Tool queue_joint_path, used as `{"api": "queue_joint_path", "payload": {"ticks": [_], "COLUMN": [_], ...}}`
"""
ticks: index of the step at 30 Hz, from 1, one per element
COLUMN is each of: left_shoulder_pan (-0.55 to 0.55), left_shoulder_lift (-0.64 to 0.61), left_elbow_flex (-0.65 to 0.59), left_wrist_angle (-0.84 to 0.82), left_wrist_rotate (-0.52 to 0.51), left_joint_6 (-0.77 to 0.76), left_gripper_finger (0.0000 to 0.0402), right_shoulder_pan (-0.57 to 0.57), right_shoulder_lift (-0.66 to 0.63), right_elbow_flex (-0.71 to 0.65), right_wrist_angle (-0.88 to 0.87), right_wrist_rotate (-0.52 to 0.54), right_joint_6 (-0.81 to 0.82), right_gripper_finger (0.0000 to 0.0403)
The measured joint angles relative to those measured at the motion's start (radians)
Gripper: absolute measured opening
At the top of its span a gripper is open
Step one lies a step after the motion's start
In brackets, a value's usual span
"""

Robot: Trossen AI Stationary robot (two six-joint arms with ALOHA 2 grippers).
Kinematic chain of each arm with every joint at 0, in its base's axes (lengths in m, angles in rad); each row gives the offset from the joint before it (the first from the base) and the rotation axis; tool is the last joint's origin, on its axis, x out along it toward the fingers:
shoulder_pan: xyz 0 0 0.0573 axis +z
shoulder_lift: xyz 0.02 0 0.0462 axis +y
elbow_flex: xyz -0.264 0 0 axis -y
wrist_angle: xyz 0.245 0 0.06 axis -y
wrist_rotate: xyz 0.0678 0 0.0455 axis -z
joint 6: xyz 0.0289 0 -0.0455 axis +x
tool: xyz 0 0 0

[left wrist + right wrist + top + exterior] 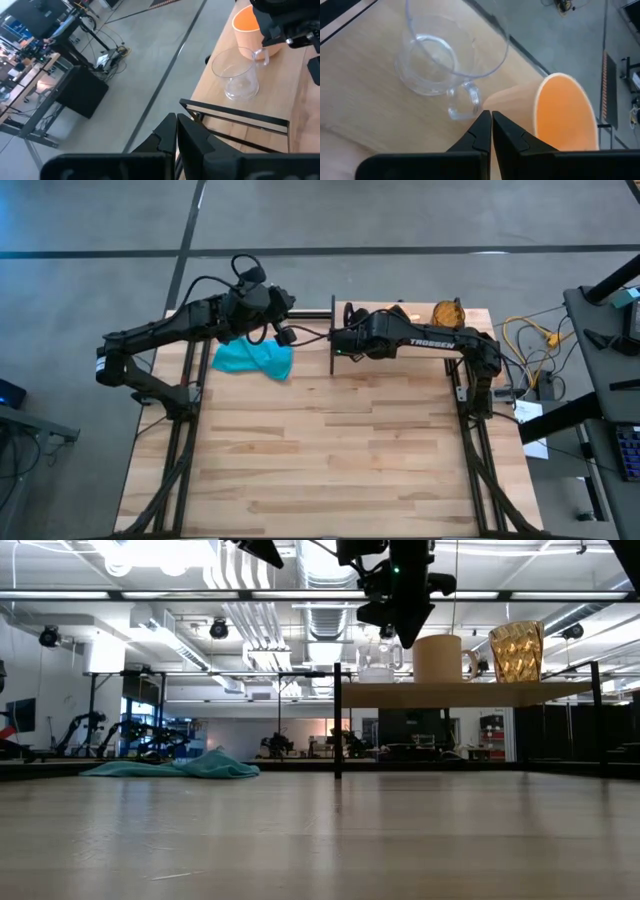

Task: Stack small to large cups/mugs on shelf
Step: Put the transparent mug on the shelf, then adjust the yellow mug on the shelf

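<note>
The shelf (465, 693) stands at the table's far edge. On it, in a row, stand a clear glass cup (377, 662) with a handle, an orange mug (440, 658) and a taller amber-brown cup (516, 650). My right gripper (490, 117) is shut and slants down over the shelf. Its tips are between the glass cup's handle (465, 102) and the orange mug (560, 112). My left gripper (177, 125) is shut with nothing in it. It hovers off the shelf's left end, pointing at the glass cup (236, 77). My right gripper's shut tips stand in the narrow gap between the glass cup's handle and the orange mug's side (512, 102), coming from above on a slant. Whether they touch either one, I cannot tell.
A teal cloth (255, 358) lies crumpled on the tabletop left of the shelf, below my left arm. The shelf's black post (337, 720) stands at its left end. The wide plank tabletop (320, 450) stretches toward the near edge.
</note>
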Motion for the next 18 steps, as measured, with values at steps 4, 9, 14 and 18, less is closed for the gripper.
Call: {"api": "queue_joint_path", "payload": {"ticks": [4, 9, 14, 18], "left_shoulder_pan": [0.000, 0.001, 0.004, 0.006], "left_shoulder_lift": [0.000, -0.006, -0.007, -0.007], "left_elbow_flex": [0.000, 0.002, 0.002, 0.002], "left_wrist_angle": [0.001, -0.001, 0.001, 0.002], "left_wrist_rotate": [-0.002, -0.006, -0.009, -0.009], "left_joint_6": [0.001, 0.002, 0.001, 0.001], "left_gripper_finger": [0.0000, 0.0000, 0.0000, 0.0000], "right_shoulder_pan": [0.004, 0.006, -0.002, -0.001], "right_shoulder_lift": [0.000, 0.000, 0.001, 0.001], "right_elbow_flex": [0.000, -0.001, -0.010, 0.009], "right_wrist_angle": [0.006, 0.003, 0.003, -0.048], "right_wrist_rotate": [-0.029, -0.043, -0.053, -0.025], "right_joint_6": [-0.005, -0.007, -0.025, -0.031], "right_gripper_finger": [0.0008, 0.0008, 0.0008, 0.0008]}}
